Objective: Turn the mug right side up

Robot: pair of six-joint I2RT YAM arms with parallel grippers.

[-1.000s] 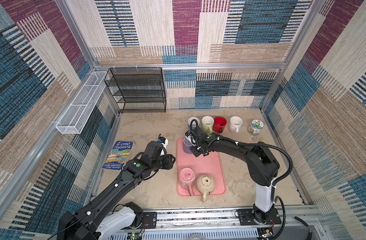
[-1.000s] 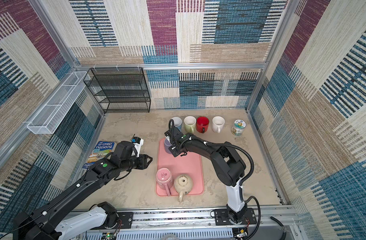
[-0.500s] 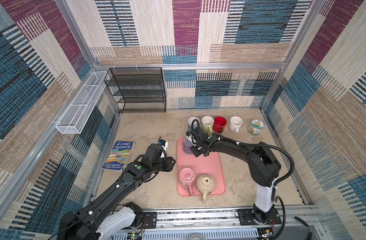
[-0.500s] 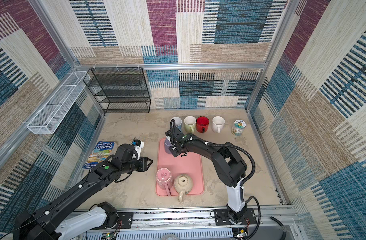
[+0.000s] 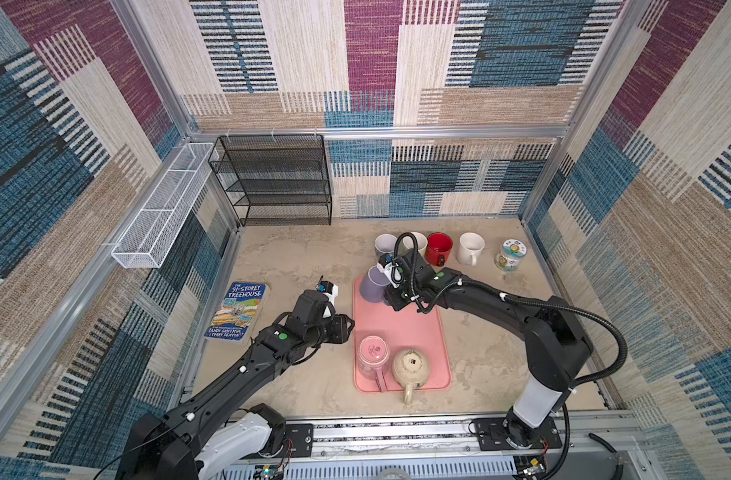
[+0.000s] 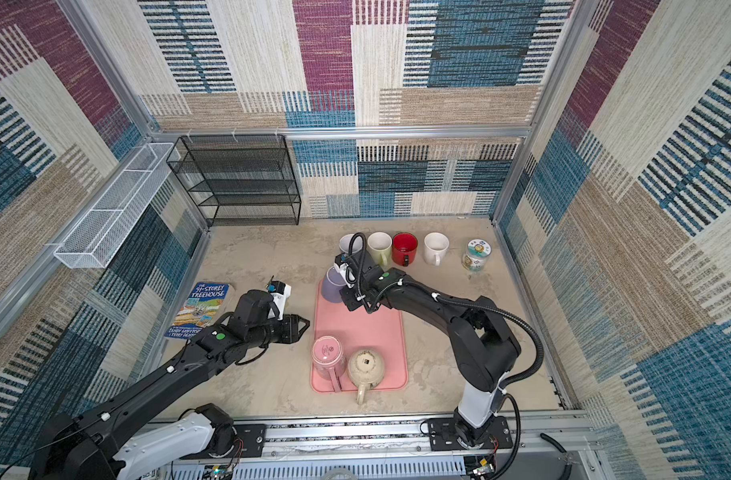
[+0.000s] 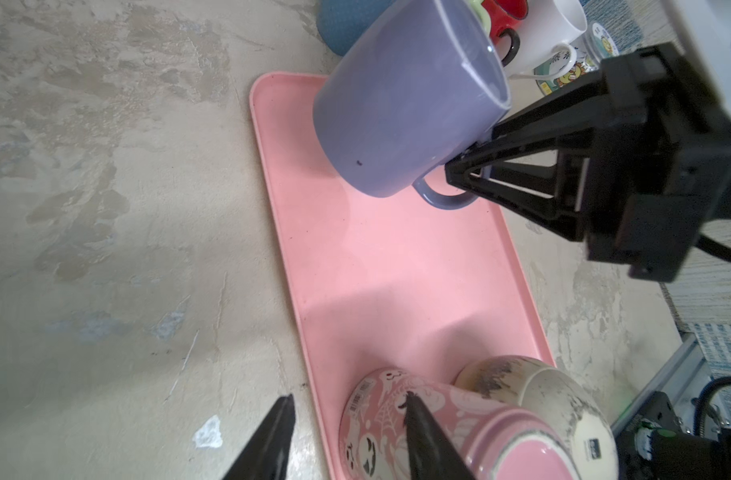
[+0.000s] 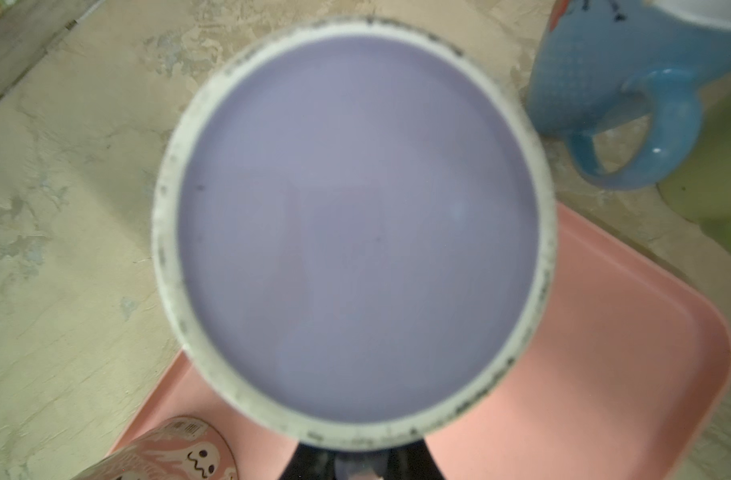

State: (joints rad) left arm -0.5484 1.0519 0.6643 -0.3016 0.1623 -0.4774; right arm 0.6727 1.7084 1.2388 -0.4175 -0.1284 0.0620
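A purple mug (image 5: 374, 284) (image 6: 333, 284) (image 7: 405, 104) hangs tilted over the far left corner of the pink tray (image 5: 401, 328) (image 6: 368, 328) (image 7: 376, 257). Its white-ringed base (image 8: 355, 216) faces up toward the right wrist camera and its mouth points down. My right gripper (image 5: 386, 296) (image 6: 347, 296) (image 7: 455, 174) (image 8: 357, 461) is shut on the mug's handle. My left gripper (image 5: 351, 328) (image 6: 305, 324) (image 7: 349, 399) is open and empty, just left of the tray beside an upside-down pink mug (image 5: 372, 357) (image 7: 397, 424).
A cream mug (image 5: 411, 368) sits upside down beside the pink mug on the tray's near end. Behind the tray stands a row of upright mugs, blue (image 8: 604, 83), pale green (image 5: 415, 243), red (image 5: 438, 248) and white (image 5: 471, 247), then a jar (image 5: 509, 253). A book (image 5: 239, 309) lies left, a black rack (image 5: 278, 178) at the back.
My left arm has edged slightly toward the tray. The right gripper and the purple mug have risen a little.
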